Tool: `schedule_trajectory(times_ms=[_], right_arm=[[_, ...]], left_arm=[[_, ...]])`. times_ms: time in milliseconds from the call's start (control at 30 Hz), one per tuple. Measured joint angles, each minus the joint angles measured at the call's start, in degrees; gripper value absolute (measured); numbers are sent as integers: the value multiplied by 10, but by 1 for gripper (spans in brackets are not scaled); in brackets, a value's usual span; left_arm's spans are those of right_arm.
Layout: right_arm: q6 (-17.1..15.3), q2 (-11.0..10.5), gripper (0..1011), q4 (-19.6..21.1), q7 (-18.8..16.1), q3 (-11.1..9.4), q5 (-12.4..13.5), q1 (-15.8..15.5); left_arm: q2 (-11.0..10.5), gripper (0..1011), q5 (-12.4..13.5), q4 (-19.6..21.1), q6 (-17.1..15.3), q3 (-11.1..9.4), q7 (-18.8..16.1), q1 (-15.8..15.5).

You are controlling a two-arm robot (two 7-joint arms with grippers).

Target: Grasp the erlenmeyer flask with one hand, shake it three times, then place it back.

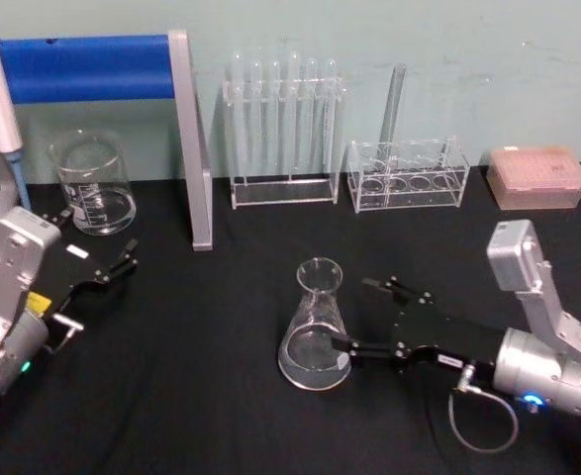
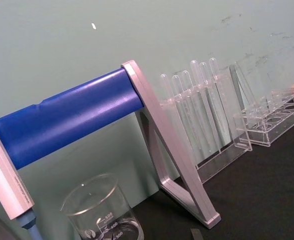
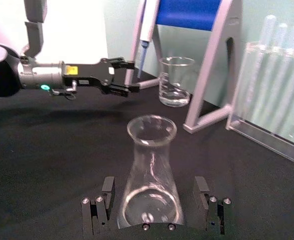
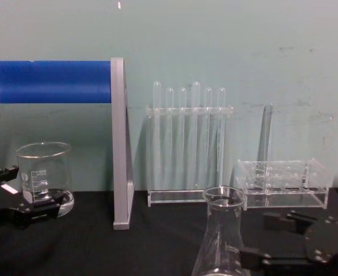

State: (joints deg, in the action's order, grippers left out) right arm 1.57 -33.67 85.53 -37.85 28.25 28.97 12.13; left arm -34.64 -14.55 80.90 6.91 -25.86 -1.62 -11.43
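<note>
Your right claw point(image 1: 356, 315), black, long flat fingers spread, points at clear glass conical flask point(image 1: 316, 327); flask upright on black worktop point(image 1: 211, 396). Your left claw point(image 1: 122, 261) open, far left of flask.

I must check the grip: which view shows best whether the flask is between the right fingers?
The right wrist view: the flask stands beyond the open fingers. The head view shows it from above; the chest view sideways.

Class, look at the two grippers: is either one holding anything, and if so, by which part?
Nothing is held. The right gripper is open, its fingers short of the flask, apart from the glass. The left gripper hangs empty near the beaker.
</note>
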Motion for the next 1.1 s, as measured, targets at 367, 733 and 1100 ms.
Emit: schedule_trajectory(times_ms=[367,733,1100], right_arm=[[-5,-19,1002,7,55,-56,18,-34],[-35,41,1003,-35,161,-94,4,-6],[-46,100,1002,-93,216,-95,-35,32]], left_arm=[[0,1001,0,0,0,0,0,0],[0,1001,0,0,0,0,0,0],[0,1001,0,0,0,0,0,0]])
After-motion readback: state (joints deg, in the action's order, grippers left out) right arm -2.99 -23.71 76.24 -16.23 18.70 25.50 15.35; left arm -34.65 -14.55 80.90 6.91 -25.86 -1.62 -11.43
